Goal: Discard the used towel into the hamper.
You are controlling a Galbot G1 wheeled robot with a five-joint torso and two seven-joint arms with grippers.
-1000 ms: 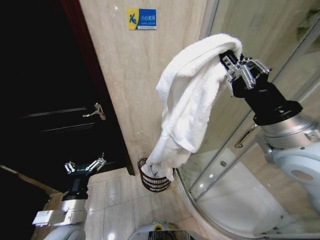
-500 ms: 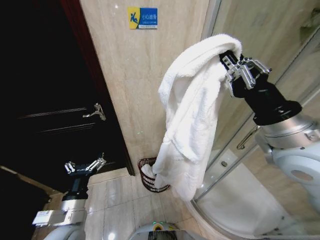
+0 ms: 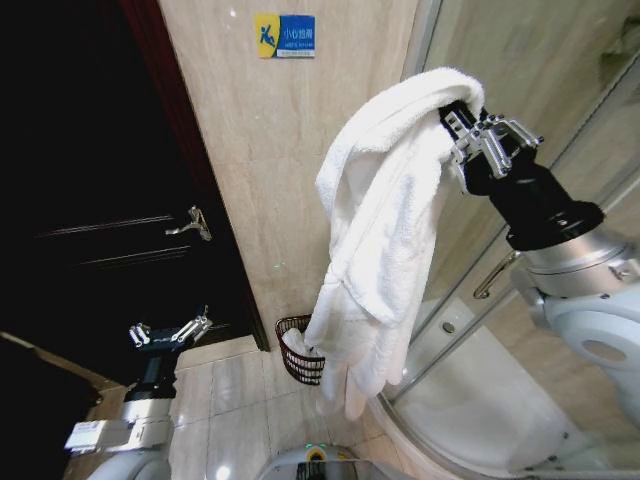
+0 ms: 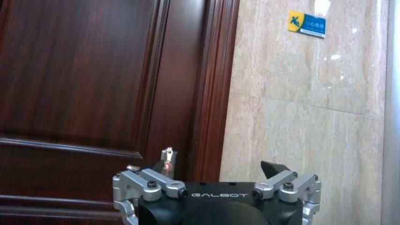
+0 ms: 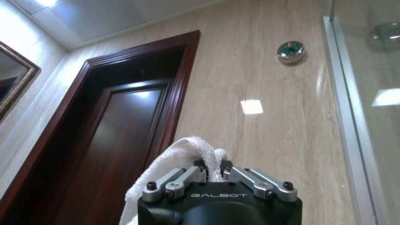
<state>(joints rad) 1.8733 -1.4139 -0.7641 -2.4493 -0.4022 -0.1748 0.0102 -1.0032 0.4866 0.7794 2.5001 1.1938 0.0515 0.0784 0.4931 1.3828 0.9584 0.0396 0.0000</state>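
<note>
One towel [image 3: 385,215] pinched by its top fold between closed fingers of right gripper [image 3: 462,128], raised high by shower glass [image 3: 560,90], hanging down over hamper [image 3: 298,352] on floor at wall foot; left gripper [image 3: 170,330] low beside door [image 3: 90,200], fingers spread, empty.

Beige marble-look wall [image 3: 270,180] with blue-yellow sign [image 3: 284,36] high up. Dark wood door [image 3: 90,200], silver handle [image 3: 190,223], to its left. Glass shower enclosure [image 3: 520,330] to the right. Glossy tile floor [image 3: 230,400]. Round chrome fitting [image 5: 291,51] on wall.
</note>
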